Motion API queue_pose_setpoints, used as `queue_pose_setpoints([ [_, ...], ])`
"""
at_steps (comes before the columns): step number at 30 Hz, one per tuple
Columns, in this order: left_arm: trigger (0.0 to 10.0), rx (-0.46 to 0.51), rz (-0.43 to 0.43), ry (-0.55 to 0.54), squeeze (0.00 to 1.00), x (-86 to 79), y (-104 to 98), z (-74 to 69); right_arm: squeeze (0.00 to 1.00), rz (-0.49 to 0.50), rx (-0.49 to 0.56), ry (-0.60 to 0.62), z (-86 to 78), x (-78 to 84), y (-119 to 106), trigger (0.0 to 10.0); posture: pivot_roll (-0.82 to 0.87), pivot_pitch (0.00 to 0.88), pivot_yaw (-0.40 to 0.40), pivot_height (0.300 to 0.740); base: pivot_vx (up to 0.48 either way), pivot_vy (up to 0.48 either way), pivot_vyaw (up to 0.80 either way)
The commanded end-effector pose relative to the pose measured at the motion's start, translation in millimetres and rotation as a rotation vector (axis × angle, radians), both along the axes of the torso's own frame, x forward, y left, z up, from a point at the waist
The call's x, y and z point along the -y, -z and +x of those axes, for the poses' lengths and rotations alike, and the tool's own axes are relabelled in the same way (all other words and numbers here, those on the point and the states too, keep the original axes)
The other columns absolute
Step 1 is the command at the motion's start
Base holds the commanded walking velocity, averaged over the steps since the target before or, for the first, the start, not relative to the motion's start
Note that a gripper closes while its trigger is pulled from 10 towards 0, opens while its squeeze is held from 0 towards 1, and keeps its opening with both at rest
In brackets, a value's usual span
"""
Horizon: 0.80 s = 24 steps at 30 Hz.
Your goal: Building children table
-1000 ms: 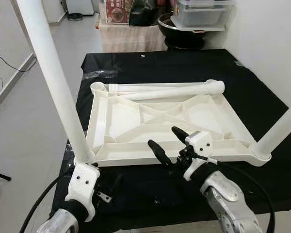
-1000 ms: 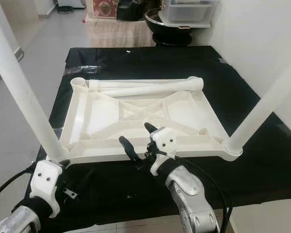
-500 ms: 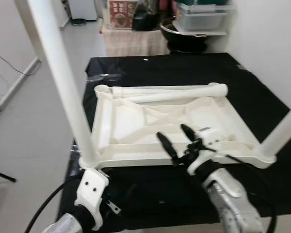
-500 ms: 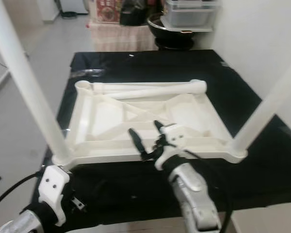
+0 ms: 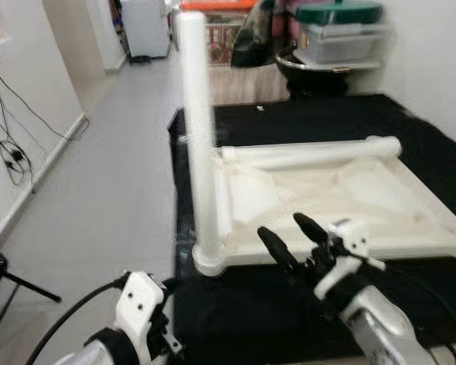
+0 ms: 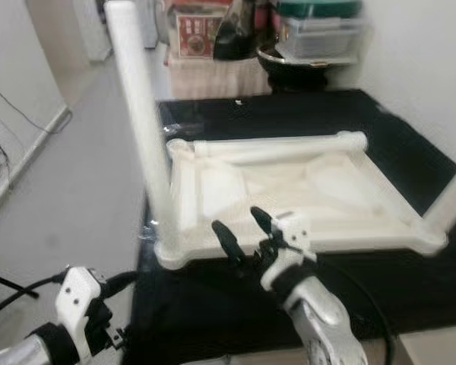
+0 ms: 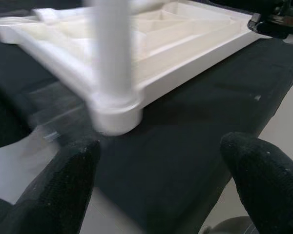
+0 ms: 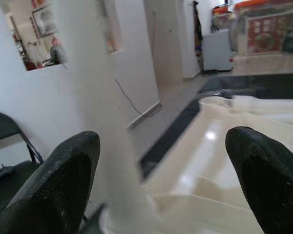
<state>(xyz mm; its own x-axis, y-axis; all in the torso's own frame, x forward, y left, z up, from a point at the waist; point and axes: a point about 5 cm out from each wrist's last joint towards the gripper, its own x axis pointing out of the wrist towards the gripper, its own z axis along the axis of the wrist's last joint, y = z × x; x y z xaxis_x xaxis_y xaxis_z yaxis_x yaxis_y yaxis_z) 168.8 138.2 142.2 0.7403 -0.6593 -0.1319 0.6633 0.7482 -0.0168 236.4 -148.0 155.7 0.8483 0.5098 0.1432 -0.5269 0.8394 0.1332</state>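
Right gripper [image 5: 289,236], fingers spread wide and holding nothing, is hovering nearer an upright leg [image 5: 197,144], standing just beyond-left; left gripper [image 7: 156,180] also gaping empty.

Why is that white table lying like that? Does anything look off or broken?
Nothing looks broken. The white tabletop lies upside down on the black cloth, one leg standing upright at each near corner and loose legs lying along its far edge: unfinished assembly.

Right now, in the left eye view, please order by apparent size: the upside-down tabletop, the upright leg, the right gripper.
1. Upside-down tabletop, largest.
2. Upright leg.
3. Right gripper, smallest, although it looks bigger by being nearest the camera.
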Motion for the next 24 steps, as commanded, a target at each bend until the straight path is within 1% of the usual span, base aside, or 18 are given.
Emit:
queue_pose_setpoints([
  [1,10.0,-0.023,0.004,0.003,0.0,0.2,3.9,-0.5,0.0,0.034,-0.014,-0.025,-2.7,-2.2,0.8,10.0,-0.01,0.056,-0.039,0.74,0.0,0.476,0.0],
  [2,10.0,-0.022,-0.001,0.01,0.0,1.1,3.2,-0.1,0.0,0.043,-0.012,-0.044,-4.3,-1.9,0.1,10.0,-0.01,0.056,-0.039,0.74,0.0,0.476,0.0],
  [3,10.0,-0.021,-0.005,0.014,0.0,1.9,2.5,0.5,0.0,0.044,-0.015,-0.09,-7.2,-3.6,-0.2,10.0,-0.01,0.056,-0.038,0.74,0.0,0.476,0.0],
  [4,10.0,-0.021,-0.005,0.014,0.0,1.9,2.5,0.5,0.0,0.044,-0.015,-0.09,-7.2,-3.6,-0.2,10.0,-0.01,0.056,-0.038,0.74,0.0,0.476,0.0],
  [6,10.0,-0.019,-0.007,0.019,0.0,2.0,1.3,1.4,0.0,0.033,-0.025,-0.184,-14.1,-8.6,0.2,10.0,0.0,0.056,-0.04,0.74,0.0,0.476,0.0],
  [8,10.0,-0.016,-0.007,0.015,0.0,0.3,0.2,2.3,0.0,0.026,-0.033,-0.237,-18.9,-11.5,0.9,10.0,0.0,0.058,-0.042,0.74,0.0,0.476,0.0],
  [16,10.0,-0.014,-0.004,0.008,0.0,-1.5,-0.2,2.7,0.0,0.017,-0.049,-0.3,-25.4,-15.9,2.1,10.0,-0.01,0.06,-0.043,0.74,0.0,0.477,0.0],
  [18,10.0,0.0,0.001,-0.028,0.0,-2.0,0.4,6.3,0.0,-0.036,-0.055,-0.312,-22.5,-19.2,3.4,10.0,-0.01,0.062,-0.041,0.74,0.0,0.476,0.0],
  [19,10.0,0.006,0.002,-0.052,0.0,-3.0,0.7,8.9,0.0,-0.08,-0.058,-0.288,-17.8,-19.9,4.9,10.0,-0.01,0.062,-0.04,0.74,0.0,0.48,0.0],
  [20,10.0,0.006,0.002,-0.052,0.0,-3.0,0.7,8.9,0.0,-0.08,-0.058,-0.288,-17.8,-19.9,4.9,10.0,-0.01,0.062,-0.04,0.74,0.0,0.48,0.0],
  [21,10.0,0.032,0.012,-0.125,0.0,-7.1,0.4,15.7,0.0,-0.145,-0.066,-0.223,-8.3,-19.1,7.8,10.0,-0.01,0.064,-0.039,0.74,0.0,0.315,0.0],
  [22,10.0,0.047,0.003,-0.203,0.0,-11.3,0.1,23.4,0.0,-0.2,-0.061,-0.149,2.0,-17.9,9.1,10.0,0.0,0.065,-0.039,0.74,0.0,0.0,0.0],
  [23,10.0,0.055,-0.004,-0.255,0.0,-14.1,0.0,28.5,0.0,-0.235,-0.054,-0.101,8.8,-17.3,9.5,10.0,0.0,0.065,-0.039,0.74,0.0,0.0,0.0],
  [24,10.0,0.055,-0.004,-0.255,0.0,-14.1,0.0,28.5,0.0,-0.235,-0.054,-0.101,8.8,-17.3,9.5,10.0,0.0,0.065,-0.039,0.74,0.0,0.0,0.0],
])
